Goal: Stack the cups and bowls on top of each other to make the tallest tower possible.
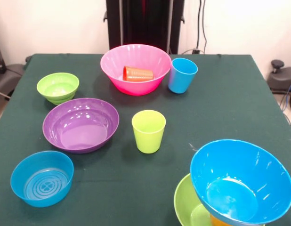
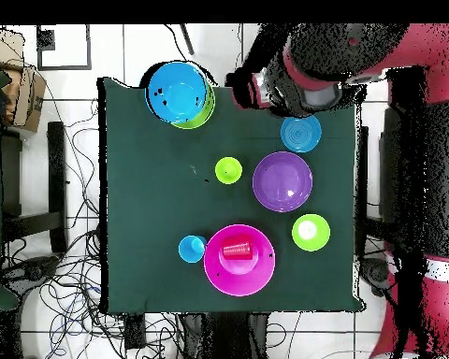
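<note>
We list a lime cup: light, stiff, slick; best taken at its rim. Pincer state: we cannot tell.

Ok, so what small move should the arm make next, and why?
Probably swing the end effector over the lime green cup: it stands upright and apart, close to the tower, whose large blue bowl on top opens upward and looks empty.

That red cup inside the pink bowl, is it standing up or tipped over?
Tipped over. The red cup lies on its side in the pink bowl, its ribbed wall facing up instead of its open mouth.
</note>
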`<act>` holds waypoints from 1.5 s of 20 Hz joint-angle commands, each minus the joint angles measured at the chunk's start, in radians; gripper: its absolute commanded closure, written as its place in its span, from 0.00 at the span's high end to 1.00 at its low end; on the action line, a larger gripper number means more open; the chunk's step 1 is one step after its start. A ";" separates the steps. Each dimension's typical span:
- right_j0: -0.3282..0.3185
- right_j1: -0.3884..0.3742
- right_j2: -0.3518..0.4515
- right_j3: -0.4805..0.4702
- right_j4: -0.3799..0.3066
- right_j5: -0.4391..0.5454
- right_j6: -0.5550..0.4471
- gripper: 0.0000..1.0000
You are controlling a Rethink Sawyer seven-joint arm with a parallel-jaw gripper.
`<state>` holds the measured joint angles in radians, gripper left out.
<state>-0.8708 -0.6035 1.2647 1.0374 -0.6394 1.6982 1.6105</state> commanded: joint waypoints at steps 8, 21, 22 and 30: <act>0.068 -0.170 -0.213 0.050 -0.063 -0.210 0.178 0.00; 0.356 0.049 -0.090 -0.774 -0.470 0.435 -0.115 0.00; 0.352 0.043 -0.067 -0.779 -0.491 0.458 -0.139 0.00; 0.320 0.025 -0.037 -0.722 -0.469 0.389 -0.109 1.00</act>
<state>-0.5338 -0.6367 1.2096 0.4202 -1.0113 2.0640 1.6272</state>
